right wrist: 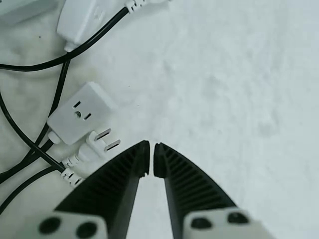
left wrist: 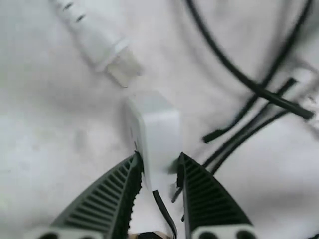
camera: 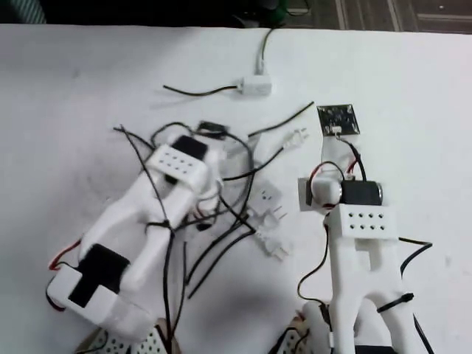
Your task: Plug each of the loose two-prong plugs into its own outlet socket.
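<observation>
My left gripper (left wrist: 158, 162) is shut on a white outlet socket (left wrist: 154, 124), one finger on each side of the block. A white plug (left wrist: 94, 35) lies just beyond that block. In the high view the left arm's gripper (camera: 214, 144) sits among tangled black cords (camera: 221, 221). My right gripper (right wrist: 151, 149) is shut with nothing in it, its tips just above the table. Beside it lie a square white outlet socket (right wrist: 79, 114) and a two-prong plug (right wrist: 102, 141) with its prongs pointing toward the tips. Loose plugs (camera: 271, 247) and a socket (camera: 267, 194) lie between the arms.
A white socket (camera: 254, 86) on a cord lies at the back of the table. A small black circuit board (camera: 339, 119) sits ahead of the right arm. Another plug (camera: 295, 138) lies left of the board. Black cords cross the middle.
</observation>
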Robot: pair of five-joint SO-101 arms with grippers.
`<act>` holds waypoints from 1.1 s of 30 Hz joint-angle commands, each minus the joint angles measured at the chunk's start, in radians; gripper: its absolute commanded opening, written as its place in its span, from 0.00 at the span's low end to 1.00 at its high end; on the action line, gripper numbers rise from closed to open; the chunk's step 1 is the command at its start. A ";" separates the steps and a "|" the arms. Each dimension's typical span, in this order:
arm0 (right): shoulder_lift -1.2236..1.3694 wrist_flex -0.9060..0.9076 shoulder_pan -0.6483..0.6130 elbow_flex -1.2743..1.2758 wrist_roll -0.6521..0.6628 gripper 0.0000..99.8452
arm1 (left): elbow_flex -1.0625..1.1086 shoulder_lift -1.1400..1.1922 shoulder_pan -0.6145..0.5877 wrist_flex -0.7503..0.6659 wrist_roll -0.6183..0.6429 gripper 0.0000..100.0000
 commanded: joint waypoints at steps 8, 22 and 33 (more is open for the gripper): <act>-0.031 -0.004 0.008 -0.041 -0.003 0.03 | 0.052 -0.004 0.081 -0.140 0.000 0.03; -0.031 -0.004 0.008 -0.041 -0.003 0.03 | 0.052 -0.012 -0.248 -0.133 -0.130 0.02; -0.031 -0.004 0.007 -0.041 -0.002 0.03 | -0.083 -0.013 -0.162 0.060 -0.048 0.03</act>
